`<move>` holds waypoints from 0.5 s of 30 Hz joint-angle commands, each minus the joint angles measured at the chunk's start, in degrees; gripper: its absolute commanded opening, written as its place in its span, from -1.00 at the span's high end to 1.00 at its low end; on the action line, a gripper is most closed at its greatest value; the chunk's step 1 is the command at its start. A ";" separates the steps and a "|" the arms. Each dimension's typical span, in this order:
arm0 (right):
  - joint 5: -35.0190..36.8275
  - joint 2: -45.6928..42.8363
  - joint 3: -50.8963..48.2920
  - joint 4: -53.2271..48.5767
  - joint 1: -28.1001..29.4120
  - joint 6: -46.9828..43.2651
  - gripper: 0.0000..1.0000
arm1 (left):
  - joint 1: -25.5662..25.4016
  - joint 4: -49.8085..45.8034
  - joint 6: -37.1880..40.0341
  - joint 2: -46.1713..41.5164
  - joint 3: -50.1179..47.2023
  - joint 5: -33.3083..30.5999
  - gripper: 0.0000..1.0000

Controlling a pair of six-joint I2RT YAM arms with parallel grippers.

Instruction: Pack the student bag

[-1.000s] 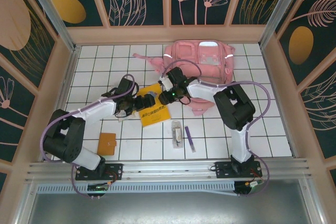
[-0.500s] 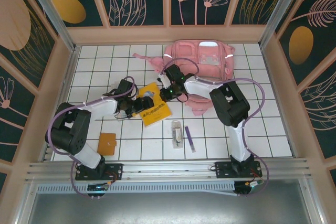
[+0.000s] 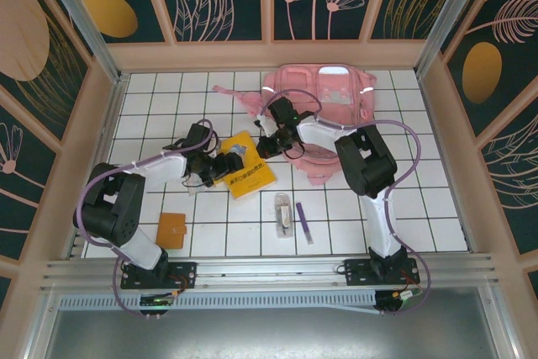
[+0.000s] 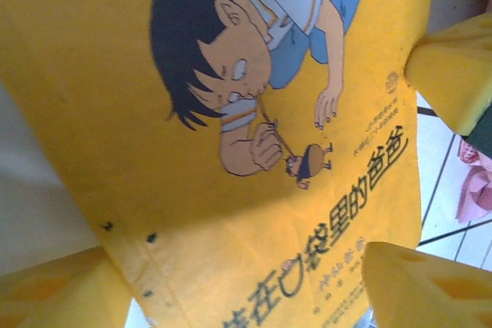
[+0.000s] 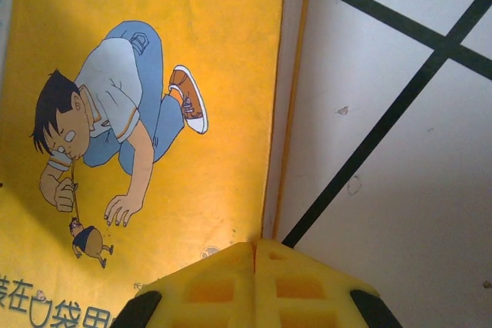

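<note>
At the yellow book [image 3: 246,176], right gripper [image 5: 255,250] pressed together at edge, left gripper [image 3: 225,166] spread.

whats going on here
Two robot arms are working on a yellow picture book lying on the tiled table in front of the pink student bag. The left gripper is open, fingers either side of the book. The right gripper is shut at the book's edge. The book is not yet in the bag.
</note>
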 commanded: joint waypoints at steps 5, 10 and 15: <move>-6.24 1.01 -4.84 -1.63 2.16 -2.57 1.00 | 0.79 9.99 -1.61 -2.41 3.75 -0.13 -0.29; -7.47 -0.85 -6.40 -0.53 2.23 -3.33 0.97 | 1.28 11.52 -3.33 -2.78 3.70 -0.96 0.02; -5.82 -5.60 -8.77 4.06 1.87 -2.48 0.67 | 1.46 10.36 -3.51 -2.19 5.55 -2.04 0.46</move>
